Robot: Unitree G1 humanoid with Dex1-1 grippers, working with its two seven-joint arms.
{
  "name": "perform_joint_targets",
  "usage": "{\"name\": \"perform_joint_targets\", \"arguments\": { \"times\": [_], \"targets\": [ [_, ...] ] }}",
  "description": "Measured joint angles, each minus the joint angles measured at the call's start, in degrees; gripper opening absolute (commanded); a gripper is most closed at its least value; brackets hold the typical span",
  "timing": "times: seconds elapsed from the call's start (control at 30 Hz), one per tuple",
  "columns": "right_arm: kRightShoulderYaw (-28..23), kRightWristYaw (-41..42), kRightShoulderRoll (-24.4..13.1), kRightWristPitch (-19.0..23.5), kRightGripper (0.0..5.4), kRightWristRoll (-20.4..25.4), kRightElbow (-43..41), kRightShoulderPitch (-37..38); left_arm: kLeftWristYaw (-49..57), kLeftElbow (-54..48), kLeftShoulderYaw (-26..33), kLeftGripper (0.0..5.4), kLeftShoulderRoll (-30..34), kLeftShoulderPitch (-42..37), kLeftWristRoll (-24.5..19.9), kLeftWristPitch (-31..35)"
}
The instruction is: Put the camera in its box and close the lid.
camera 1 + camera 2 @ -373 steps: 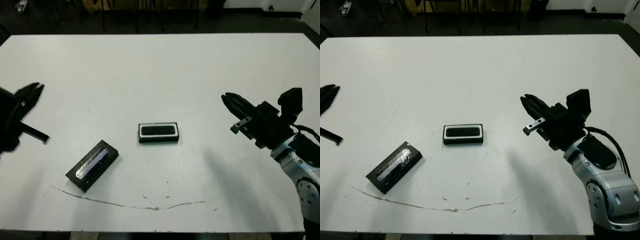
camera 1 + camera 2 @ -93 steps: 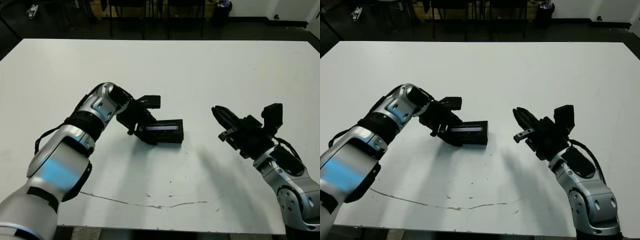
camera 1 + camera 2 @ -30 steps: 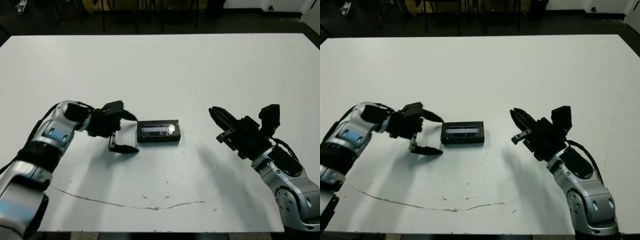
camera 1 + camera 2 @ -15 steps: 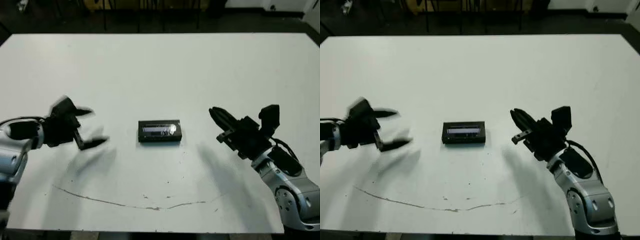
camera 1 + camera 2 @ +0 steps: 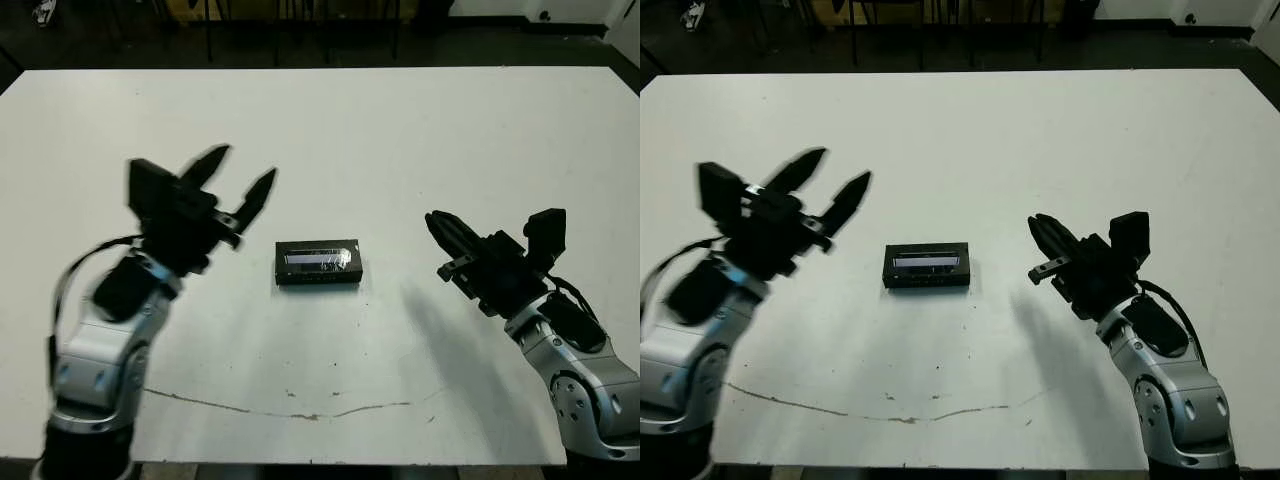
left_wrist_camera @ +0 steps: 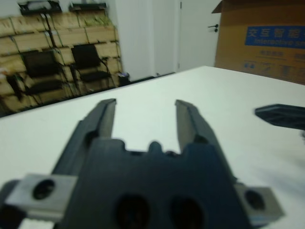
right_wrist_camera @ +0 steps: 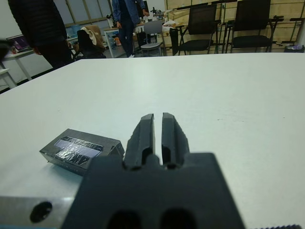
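While the white worktop (image 5: pixel 400 130) fills most of both head views, a thin brown crack-like line (image 5: pixel 300 412) runs along its near edge and dark floor with chair legs shows beyond its far edge. Black chairs (image 6: pixel 90 62) stand before stacked wooden crates in the left wrist view, with a cardboard carton (image 6: pixel 267 43) to one side; in the right wrist view people (image 7: pixel 40 28) stand past the worktop among more chairs. At the middle of the worktop sits the box (image 5: pixel 318 262), its lid (image 5: pixel 318 259) lying flat on top with the glossy face up, so the camera itself is hidden from sight. Half a second ago the left gripper (image 5: pixel 238 180) hung low and blurred, well to the left of the box; now it is raised above the worktop, nearer the box, fingers spread wide and holding nothing. Unchanged, the right gripper (image 5: pixel 437 224) hovers to the right of the box, its fingers pressed together and empty
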Motion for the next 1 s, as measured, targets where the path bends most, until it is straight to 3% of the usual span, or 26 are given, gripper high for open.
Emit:
{"name": "perform_joint_targets", "arguments": {
  "times": [0.17,0.33,0.6,1.0],
  "targets": [
    [-0.34,-0.32,0.05,0.02,0.00,0.10,-0.05,-0.11,2.44,4.95,-5.56,0.96,-0.91,-3.47,2.76,7.96],
    [-0.74,-1.22,0.35,0.59,0.00,0.73,-0.23,-0.13,3.22,11.03,-9.50,0.01,-1.60,-4.79,5.07,11.04],
    [-0.65,-1.25,0.50,0.59,0.00,0.73,-0.37,-0.21,3.51,16.23,-13.25,0.01,-2.82,-4.21,7.47,10.33],
    [-0.32,-1.43,0.50,0.96,0.00,0.57,-1.26,-0.32,2.30,17.22,-12.48,0.01,-2.59,-1.91,8.00,7.79]
  ]
}}
